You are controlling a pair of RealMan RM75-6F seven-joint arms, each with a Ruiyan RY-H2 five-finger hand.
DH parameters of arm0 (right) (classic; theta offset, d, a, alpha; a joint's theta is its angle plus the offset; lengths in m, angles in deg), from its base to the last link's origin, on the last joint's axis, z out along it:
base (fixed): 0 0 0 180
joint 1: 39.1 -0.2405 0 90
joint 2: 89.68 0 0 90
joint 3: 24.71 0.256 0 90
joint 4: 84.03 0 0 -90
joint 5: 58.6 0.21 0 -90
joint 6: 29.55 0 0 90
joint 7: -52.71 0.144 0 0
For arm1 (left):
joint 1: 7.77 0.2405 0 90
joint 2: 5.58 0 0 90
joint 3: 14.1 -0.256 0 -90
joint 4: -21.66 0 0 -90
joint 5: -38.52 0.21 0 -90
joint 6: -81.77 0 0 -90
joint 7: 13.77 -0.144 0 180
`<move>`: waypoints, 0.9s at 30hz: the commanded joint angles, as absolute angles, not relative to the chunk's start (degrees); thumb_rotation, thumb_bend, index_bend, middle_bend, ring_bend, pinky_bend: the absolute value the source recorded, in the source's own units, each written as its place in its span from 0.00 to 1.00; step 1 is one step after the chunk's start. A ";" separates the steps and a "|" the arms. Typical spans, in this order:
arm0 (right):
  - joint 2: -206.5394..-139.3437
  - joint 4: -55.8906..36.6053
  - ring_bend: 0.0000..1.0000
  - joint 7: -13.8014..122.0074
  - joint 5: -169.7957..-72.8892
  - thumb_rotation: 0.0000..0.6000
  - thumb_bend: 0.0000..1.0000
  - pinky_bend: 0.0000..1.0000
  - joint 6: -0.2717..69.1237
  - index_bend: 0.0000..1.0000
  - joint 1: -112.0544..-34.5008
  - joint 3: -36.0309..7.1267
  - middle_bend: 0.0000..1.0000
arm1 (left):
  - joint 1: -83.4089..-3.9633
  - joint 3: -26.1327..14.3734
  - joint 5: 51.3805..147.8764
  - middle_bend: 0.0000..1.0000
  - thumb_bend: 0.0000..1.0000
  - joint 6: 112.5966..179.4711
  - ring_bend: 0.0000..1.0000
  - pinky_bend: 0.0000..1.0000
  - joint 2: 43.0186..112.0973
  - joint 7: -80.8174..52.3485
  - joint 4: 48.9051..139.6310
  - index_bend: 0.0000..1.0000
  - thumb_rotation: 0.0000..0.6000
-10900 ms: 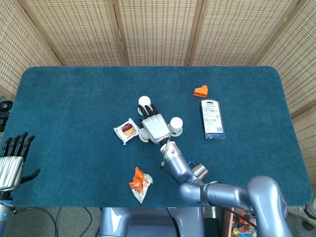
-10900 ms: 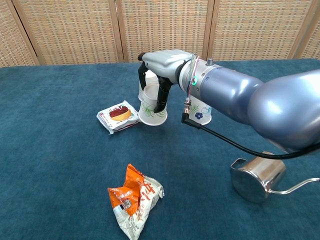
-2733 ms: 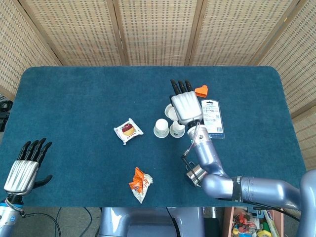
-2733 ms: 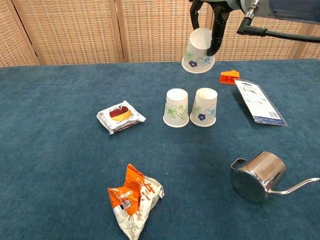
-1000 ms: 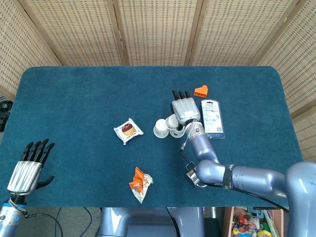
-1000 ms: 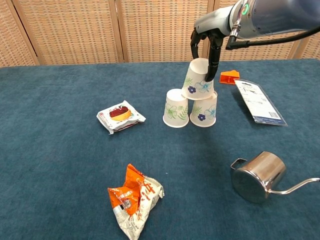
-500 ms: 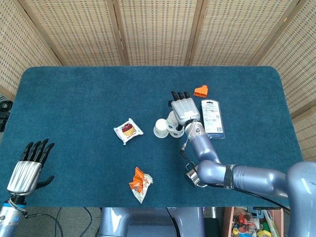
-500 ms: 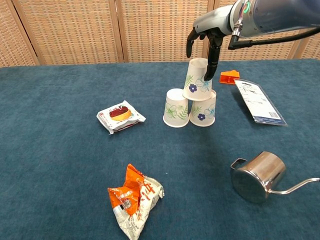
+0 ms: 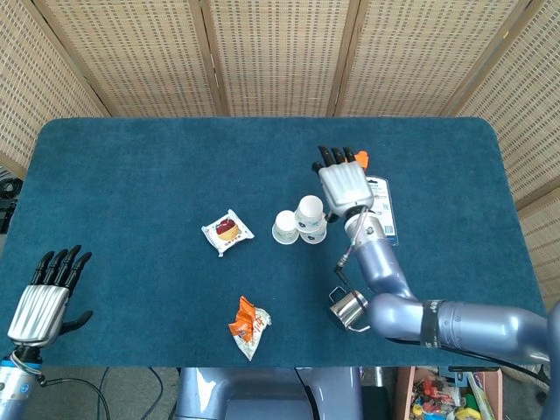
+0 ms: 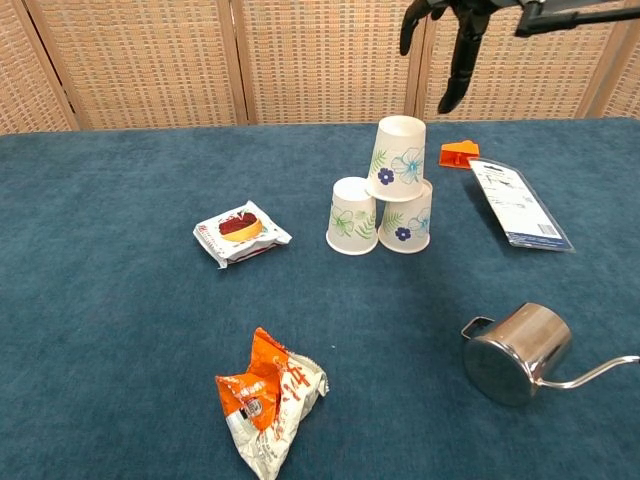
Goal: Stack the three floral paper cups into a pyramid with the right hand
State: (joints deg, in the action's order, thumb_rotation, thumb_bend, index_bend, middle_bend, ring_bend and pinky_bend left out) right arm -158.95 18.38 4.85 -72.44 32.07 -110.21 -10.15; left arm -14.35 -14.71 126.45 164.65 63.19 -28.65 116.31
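cups: matt printed paper
table cover: rough blue cloth
pitcher: glossy metal
wrapper: crinkled shiny foil

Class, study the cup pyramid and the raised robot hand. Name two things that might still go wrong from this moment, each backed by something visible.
1. The top floral paper cup looks tilted and sits more over the right-hand base cup than the left-hand base cup, so it may slide or tip off.
2. The right hand hangs just above the stack with its fingers apart; a stray dip while it moves off might knock the light cups over.
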 commanded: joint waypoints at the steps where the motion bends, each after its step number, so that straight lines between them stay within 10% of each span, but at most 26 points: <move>1: -153.07 25.73 0.00 11.59 -87.12 1.00 0.04 0.00 39.47 0.22 -101.57 -13.90 0.00 | -14.31 -14.70 126.54 0.00 0.20 164.73 0.00 0.00 63.16 -28.63 116.36 0.00 1.00; 14: -156.98 20.41 0.00 29.86 -126.93 1.00 0.04 0.00 57.79 0.03 -75.53 -31.10 0.00 | -13.76 -14.58 126.68 0.00 0.20 165.82 0.00 0.00 64.26 -31.19 117.00 0.00 1.00; 27: -162.70 10.73 0.00 34.93 -133.97 1.00 0.04 0.00 61.62 0.00 -64.11 -32.67 0.00 | -13.44 -14.19 126.17 0.00 0.20 166.29 0.00 0.00 64.67 -32.08 116.92 0.00 1.00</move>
State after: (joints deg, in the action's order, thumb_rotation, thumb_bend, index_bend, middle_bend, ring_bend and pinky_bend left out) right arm -162.02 11.52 34.24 -133.56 61.16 -65.00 -32.66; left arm -13.43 -14.20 126.17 166.30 64.67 -32.09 116.92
